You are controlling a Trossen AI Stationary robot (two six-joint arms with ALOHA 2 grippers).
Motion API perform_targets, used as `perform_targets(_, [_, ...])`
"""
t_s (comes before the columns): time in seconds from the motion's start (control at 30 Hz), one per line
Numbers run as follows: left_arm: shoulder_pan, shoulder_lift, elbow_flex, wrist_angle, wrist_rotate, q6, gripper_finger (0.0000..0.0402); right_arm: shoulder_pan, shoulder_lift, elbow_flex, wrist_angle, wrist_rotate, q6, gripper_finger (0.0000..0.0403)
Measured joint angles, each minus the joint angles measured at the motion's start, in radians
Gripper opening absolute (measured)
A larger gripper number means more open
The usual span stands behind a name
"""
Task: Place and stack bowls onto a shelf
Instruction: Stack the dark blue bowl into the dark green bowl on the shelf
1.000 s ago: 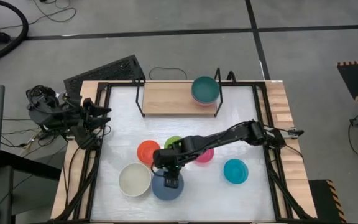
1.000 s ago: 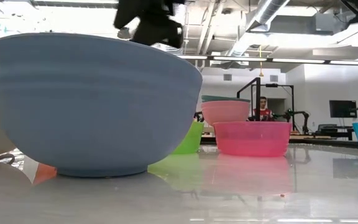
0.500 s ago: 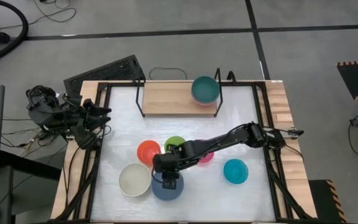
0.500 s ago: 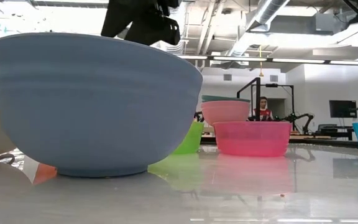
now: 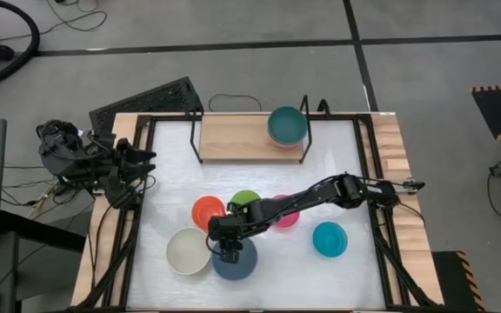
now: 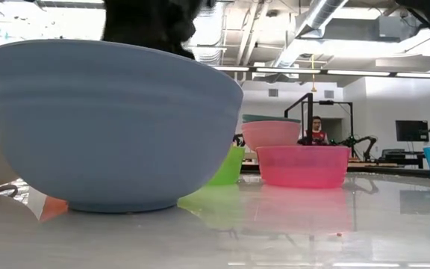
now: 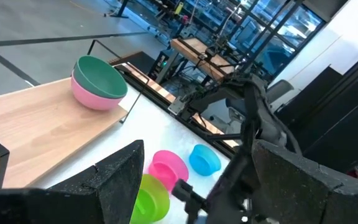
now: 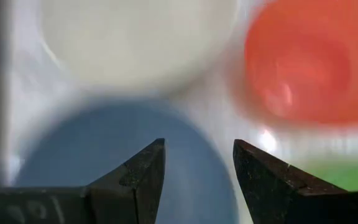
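My right gripper [image 5: 227,247] hangs open over the blue bowl [image 5: 235,261], near the far side of its rim. In the right wrist view its fingers [image 8: 197,165] stand apart above the blue bowl [image 8: 123,155]; I see no touch. The red-orange bowl [image 5: 206,210], lime green bowl [image 5: 245,202], magenta bowl [image 5: 285,215] and teal bowl [image 5: 329,238] rest on the tabletop. On the shelf [image 5: 237,137] the dark green bowl [image 5: 287,124] sits nested in the pink bowl [image 7: 92,99]. My left gripper [image 5: 143,157], open, waits off the table's left edge.
The cream-white bowl [image 8: 135,37] and red-orange bowl [image 8: 303,62] crowd the blue bowl on its left and far sides. The shelf's left half [image 5: 224,137] is bare wood between its black end loops. Bare tabletop [image 5: 233,174] lies between the shelf and the bowls. A person shows far behind in the low view.
My right gripper has moved a little toward the table's left edge across the blue bowl and has come lower toward its rim. The bowls have stayed where they were.
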Motion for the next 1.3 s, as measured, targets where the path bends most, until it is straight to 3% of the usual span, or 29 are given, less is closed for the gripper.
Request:
perform_targets(0.33, [0.000, 0.000, 0.000, -0.007, 0.002, 0.000, 0.0284, 0.004, 0.072, -0.001, -0.106, -0.039, 0.050, 0.0197])
perform_targets(0.43, [0.000, 0.000, 0.000, -0.008, 0.003, 0.000, 0.0284, 0.004, 0.073, 0.001, -0.108, -0.039, 0.067, 0.0153])
perform_targets(0.6, [0.000, 0.000, 0.000, -0.013, 0.002, 0.000, 0.0284, 0.004, 0.062, 0.001, -0.138, -0.084, 0.133, 0.0032])
perform_targets(0.63, [0.000, 0.000, 0.000, -0.013, 0.002, 0.000, 0.0284, 0.004, 0.052, 0.001, -0.136, -0.103, 0.134, 0.0024])
perform_targets(0.77, [0.000, 0.000, 0.000, -0.013, -0.001, -0.001, 0.0284, 0.005, 0.009, 0.001, -0.154, -0.138, 0.140, 0.0025])
perform_targets(1.07, [0.000, 0.000, 0.000, -0.013, -0.004, -0.003, 0.0284, -0.050, -0.185, 0.001, -0.303, -0.107, 0.036, 0.0025])
perform_targets(1.3, [0.000, 0.000, 0.000, -0.017, -0.059, -0.003, 0.0284, -0.219, -0.372, 0.001, -0.407, 0.038, -0.140, 0.0025])
